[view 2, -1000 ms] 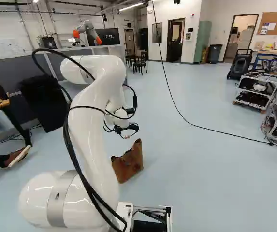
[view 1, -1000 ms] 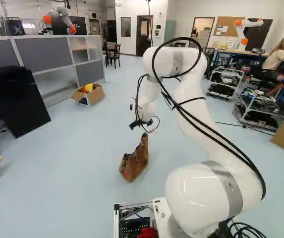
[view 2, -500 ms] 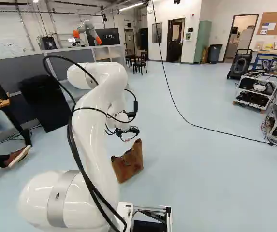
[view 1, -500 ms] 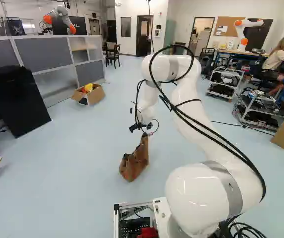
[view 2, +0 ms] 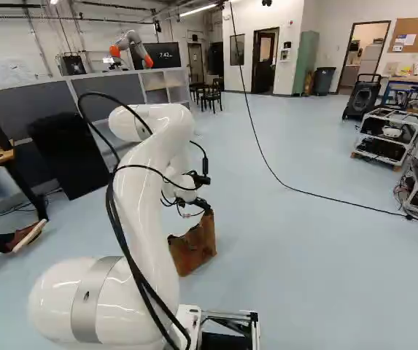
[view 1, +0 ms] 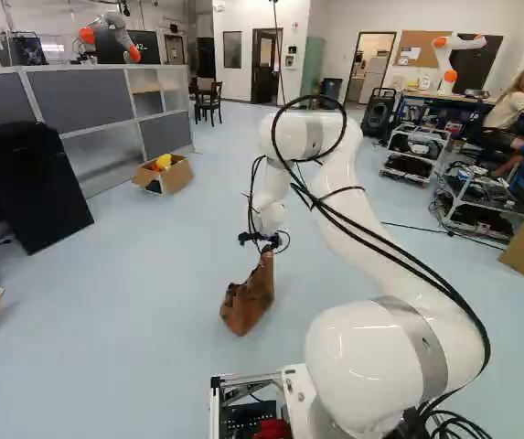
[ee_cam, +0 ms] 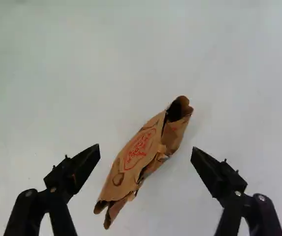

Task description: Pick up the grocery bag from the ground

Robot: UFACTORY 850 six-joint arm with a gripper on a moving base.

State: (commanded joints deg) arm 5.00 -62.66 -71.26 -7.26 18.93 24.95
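Standing on the pale blue floor [view 1: 170,302], a crumpled brown paper grocery bag [view 1: 248,300] occupies the area ahead of the base, away from the floor's edge along the grey partition [view 1: 83,101]. Both base views show it upright, with one upper corner rising higher than the rest. The white jointed arm [view 1: 380,229] bends forward and down, its black two-fingered gripper [view 1: 260,240] at the level of that raised corner. In the wrist view, the gripper [ee_cam: 146,149] has its fingers [ee_cam: 84,164] spread wide, one to either side of the bag's upper part, with a gap between each fingertip and the paper. It has hold of nothing. Red print marks one face of the bag, and a dark hollow shows at one end of its folded top.

Near the partition's foot, an open brown cardboard box [view 1: 177,174] with a yellow object [view 1: 163,161] in it sits on the floor. A large black panel-like object [view 1: 33,187] tilts at the left of the left base view. Beyond the partition rises another robot [view 1: 134,55], white with orange joints. A thin black cable [view 2: 318,195] crosses the floor toward the metal carts [view 2: 387,138] at the right of the right base view.
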